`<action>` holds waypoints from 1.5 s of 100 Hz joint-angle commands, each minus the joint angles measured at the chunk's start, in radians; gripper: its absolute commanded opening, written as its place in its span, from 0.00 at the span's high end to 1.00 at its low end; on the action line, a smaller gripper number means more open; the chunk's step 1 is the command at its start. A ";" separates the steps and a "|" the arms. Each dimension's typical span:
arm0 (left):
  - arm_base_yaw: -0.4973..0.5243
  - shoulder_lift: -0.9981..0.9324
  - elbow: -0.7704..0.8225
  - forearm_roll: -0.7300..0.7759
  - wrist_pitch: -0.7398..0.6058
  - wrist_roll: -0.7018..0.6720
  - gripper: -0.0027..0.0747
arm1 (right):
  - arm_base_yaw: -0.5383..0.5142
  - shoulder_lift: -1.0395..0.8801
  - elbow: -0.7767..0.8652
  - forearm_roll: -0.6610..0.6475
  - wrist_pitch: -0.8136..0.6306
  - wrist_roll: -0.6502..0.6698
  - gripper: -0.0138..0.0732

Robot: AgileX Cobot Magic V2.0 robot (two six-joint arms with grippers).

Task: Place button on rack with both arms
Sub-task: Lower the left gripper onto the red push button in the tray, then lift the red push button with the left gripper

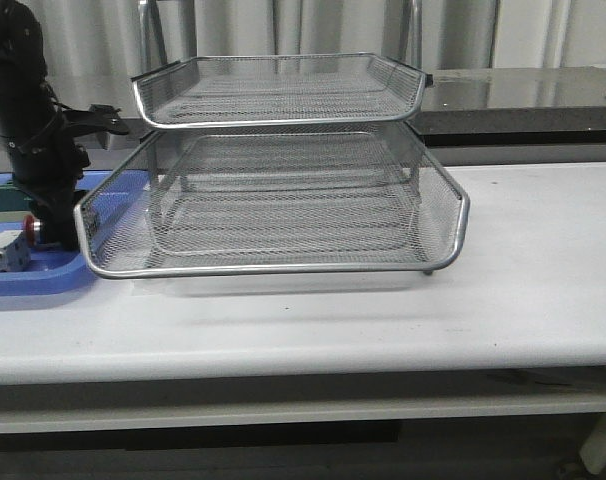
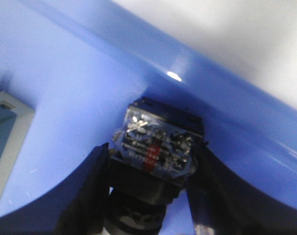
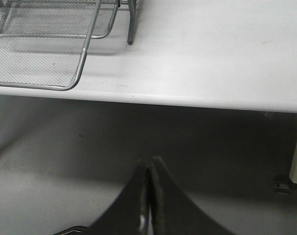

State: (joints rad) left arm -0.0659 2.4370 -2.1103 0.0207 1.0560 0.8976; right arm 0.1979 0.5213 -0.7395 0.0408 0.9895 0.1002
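Left gripper [image 2: 151,196] is down in the blue tray [image 2: 80,98], fingers [image 2: 85,196] on either side of the button [image 2: 156,147]. Left wrist view shows the button's rear block with its printed label and red mark between the dark pads, black body below it. Pads look to be touching or nearly touching both sides; whether they are truly clamped is not something the view settles. The button sits tight against the blue tray's raised rim.

In the front view the left arm [image 1: 28,120] stands over the blue tray at the table's left edge, and a speck of red cap [image 1: 30,226] shows low beside the wrist. The rack [image 1: 283,180] is just to the right of it, its lower tray pulled forward, mesh apparently bare.

Right gripper [image 3: 149,196] is off the table, hanging over the floor in front of the table [image 3: 212,49], fingers pressed together, holding nothing.

Judgement: step in hand is the grasp.
- Pinch the square block, not the round body; flat faces won't roll.
- Confirm firm closure before any lift.
- Lift straight up first: the rim is right there and a sideways drag would catch it.
- Rack's front lip is close to the blue tray, so clear it in height before travelling right.
- Right arm likely needed to steady the rack or take a handover; it is well away from both now.
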 commanded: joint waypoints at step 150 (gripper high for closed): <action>0.067 -0.800 0.241 -0.294 0.218 -0.096 0.99 | 0.004 0.002 -0.029 -0.008 -0.059 0.000 0.92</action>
State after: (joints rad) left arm 0.0297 1.7229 -1.8598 -0.2254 1.2584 0.8157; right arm 0.1979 0.5213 -0.7395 0.0408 0.9895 0.1002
